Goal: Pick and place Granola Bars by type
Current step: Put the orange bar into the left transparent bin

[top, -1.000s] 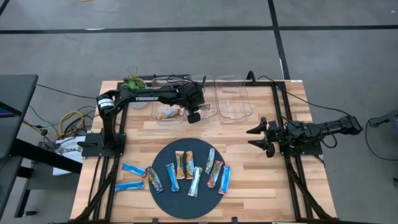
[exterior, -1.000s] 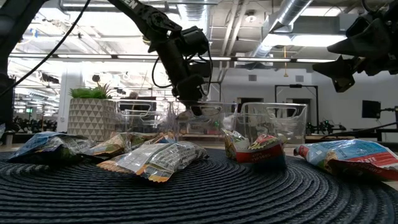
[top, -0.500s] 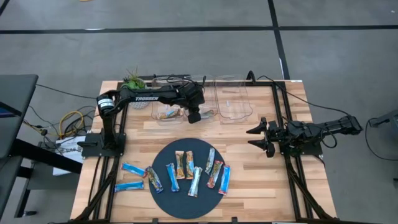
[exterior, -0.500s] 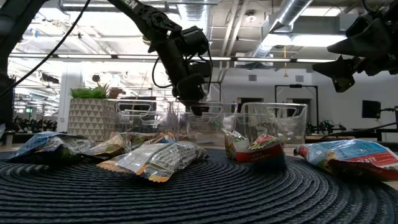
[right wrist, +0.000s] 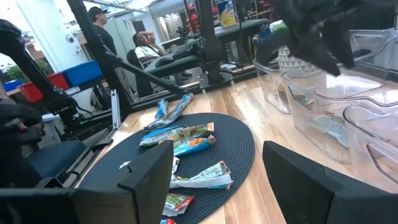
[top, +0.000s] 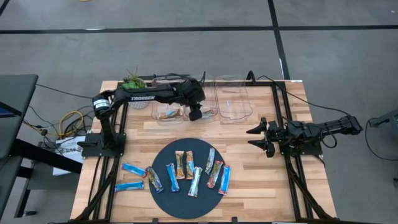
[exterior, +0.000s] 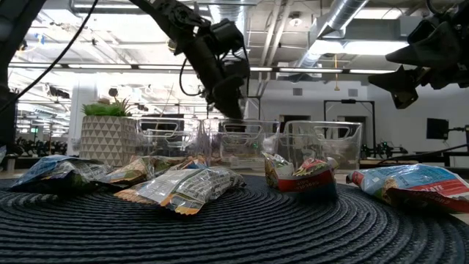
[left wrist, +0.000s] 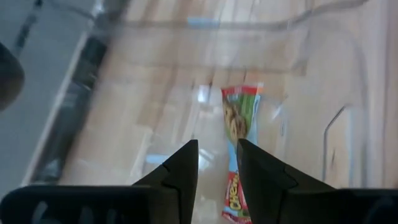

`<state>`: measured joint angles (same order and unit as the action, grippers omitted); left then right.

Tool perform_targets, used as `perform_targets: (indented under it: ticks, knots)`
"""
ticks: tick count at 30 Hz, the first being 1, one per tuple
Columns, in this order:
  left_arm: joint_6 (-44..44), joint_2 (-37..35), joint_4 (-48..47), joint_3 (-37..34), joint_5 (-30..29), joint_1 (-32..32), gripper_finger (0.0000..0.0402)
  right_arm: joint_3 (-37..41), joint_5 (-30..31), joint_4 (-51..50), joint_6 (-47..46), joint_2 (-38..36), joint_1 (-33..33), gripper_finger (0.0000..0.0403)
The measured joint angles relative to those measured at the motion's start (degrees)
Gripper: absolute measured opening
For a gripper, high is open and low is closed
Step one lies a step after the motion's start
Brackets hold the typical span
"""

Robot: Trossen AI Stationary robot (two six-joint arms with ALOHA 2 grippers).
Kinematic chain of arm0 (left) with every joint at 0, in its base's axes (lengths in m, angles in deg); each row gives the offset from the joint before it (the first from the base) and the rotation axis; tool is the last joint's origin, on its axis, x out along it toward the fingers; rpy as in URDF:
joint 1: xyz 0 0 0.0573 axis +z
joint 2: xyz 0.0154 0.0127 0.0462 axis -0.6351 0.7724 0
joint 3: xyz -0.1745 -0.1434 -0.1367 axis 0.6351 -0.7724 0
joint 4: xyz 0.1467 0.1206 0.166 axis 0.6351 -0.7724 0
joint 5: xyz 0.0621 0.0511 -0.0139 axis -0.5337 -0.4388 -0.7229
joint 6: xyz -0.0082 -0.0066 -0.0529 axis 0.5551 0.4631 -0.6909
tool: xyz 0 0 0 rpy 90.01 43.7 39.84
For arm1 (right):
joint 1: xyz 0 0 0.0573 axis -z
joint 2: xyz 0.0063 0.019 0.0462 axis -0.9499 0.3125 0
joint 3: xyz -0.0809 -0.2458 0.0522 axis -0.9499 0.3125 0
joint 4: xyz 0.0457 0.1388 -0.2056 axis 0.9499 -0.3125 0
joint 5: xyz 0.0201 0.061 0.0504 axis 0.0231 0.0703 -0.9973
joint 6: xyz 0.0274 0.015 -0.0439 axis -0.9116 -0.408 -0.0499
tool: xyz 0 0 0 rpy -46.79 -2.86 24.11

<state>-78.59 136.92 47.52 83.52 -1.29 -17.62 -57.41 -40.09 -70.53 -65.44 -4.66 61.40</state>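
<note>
Several granola bars (top: 189, 171) in blue and multicoloured wrappers lie flat on a dark round mat (top: 163, 199). Two blue bars (top: 132, 177) lie on the wood to its left. Three clear bins stand at the far edge: the left bin (top: 168, 111) holds bars, and the middle bin (top: 202, 99) holds a multicoloured bar (left wrist: 239, 134) lying flat on its floor. My left gripper (top: 195, 116) hangs open just above the middle bin, with nothing between its fingers (left wrist: 217, 146). My right gripper (top: 250, 137) waits open at the table's right side.
The right bin (top: 232, 101) stands beside the other two. A potted plant (top: 133, 81) sits at the far left corner. Black frame rails run along both table sides. One person sits and another stands in the room beyond the table in the right wrist view.
My left gripper has risen a little above the middle bin and tipped slightly. The bars on the mat and my right arm have kept still.
</note>
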Motion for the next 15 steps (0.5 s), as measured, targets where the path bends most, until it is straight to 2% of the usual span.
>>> perform_targets:
  ticks: [15]
  knots:
    - [-2.6, -13.9, 1.3, 0.0, -0.2, -2.0, 0.0104, 0.0, 0.0, 0.0, 0.0, 0.0, 0.0, 0.0244]
